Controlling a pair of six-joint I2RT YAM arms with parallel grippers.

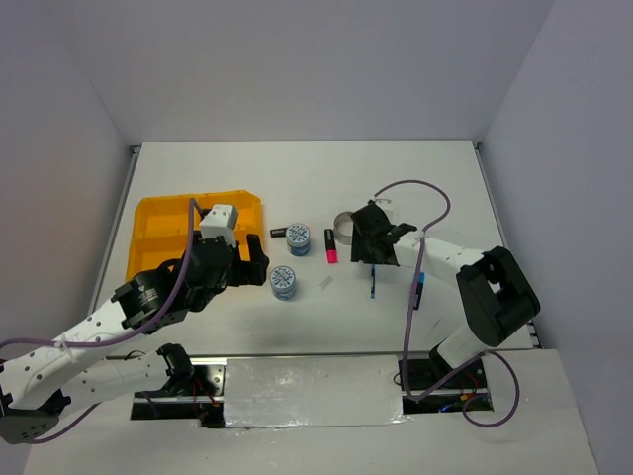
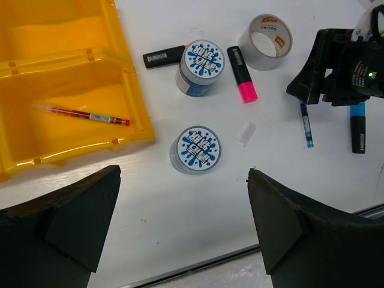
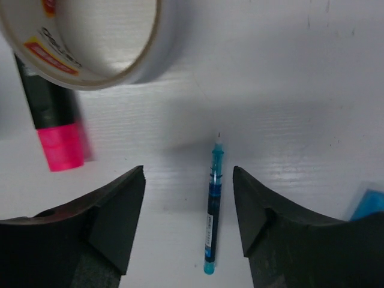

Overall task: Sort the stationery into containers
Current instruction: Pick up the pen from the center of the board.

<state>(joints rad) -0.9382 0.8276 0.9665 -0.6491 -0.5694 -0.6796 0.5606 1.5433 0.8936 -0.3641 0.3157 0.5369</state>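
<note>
1 item in: red pen point(image 2: 90, 115) lies in a near compartment of the yellow tray point(image 2: 60, 30). Out on bench: 2 lidded round tubs, grey tape ring point(image 2: 270, 34), pink highlighter point(image 2: 242, 73), black marker point(image 2: 164, 57). Right jaws open astride blue pen point(image 3: 211, 210), no grip yet; left jaws open, empty.

High overview; wrist close-ups sharing blue pen point(image 3: 212, 207)

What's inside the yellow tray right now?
One red pen lies in a compartment of the yellow tray. Nothing else shows in its visible parts; from above, the left arm covers its near corner.
</note>
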